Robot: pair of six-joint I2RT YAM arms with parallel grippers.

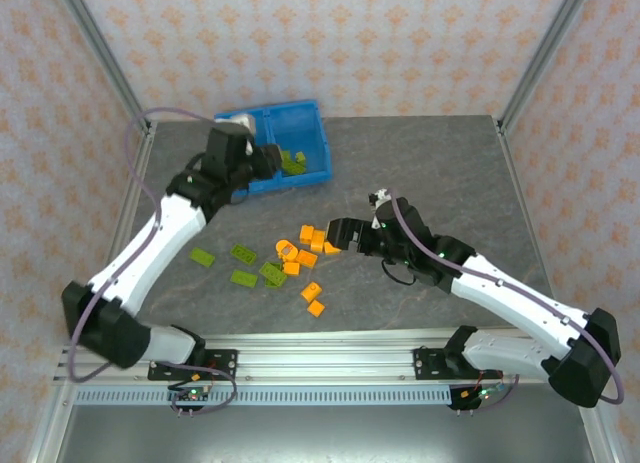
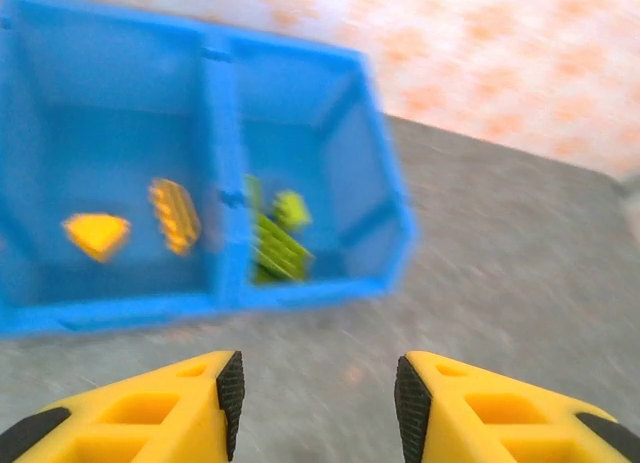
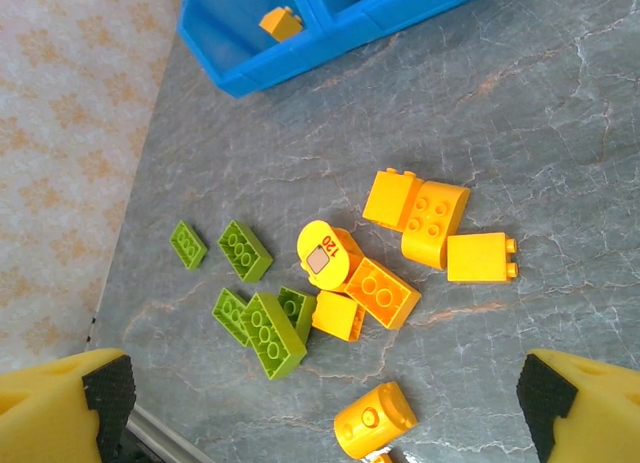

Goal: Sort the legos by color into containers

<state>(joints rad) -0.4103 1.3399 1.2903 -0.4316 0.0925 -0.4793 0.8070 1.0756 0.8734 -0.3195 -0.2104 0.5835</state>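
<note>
The left gripper hangs released, its yellow, black-padded fingers spread with nothing between them. It is above bare grey table, just in front of the blue bin. In the blurred left wrist view the bin takes the upper left. Its left compartment holds two orange pieces. Its right compartment holds a few green bricks lying against the divider. From above, this gripper sits at the bin's near edge, in the upper left part of the tabletop.

The right gripper is also released. Its fingers stand wide apart at the bottom corners of the right wrist view, grasping nothing. An orange cylinder lies on the table near the bottom centre, between them in the frame. Higher up, mid-frame, is a round orange piece with a small label reading 120, touching two orange bricks. Three more orange blocks sit just to the upper right of it. To the left are five loose green legos: three bunched beside the orange ones and two flat ones a little apart. The bin's corner shows at the top of that frame. In the top view this gripper is near the centre, just right of the orange cluster, with the green pieces further left.
</note>
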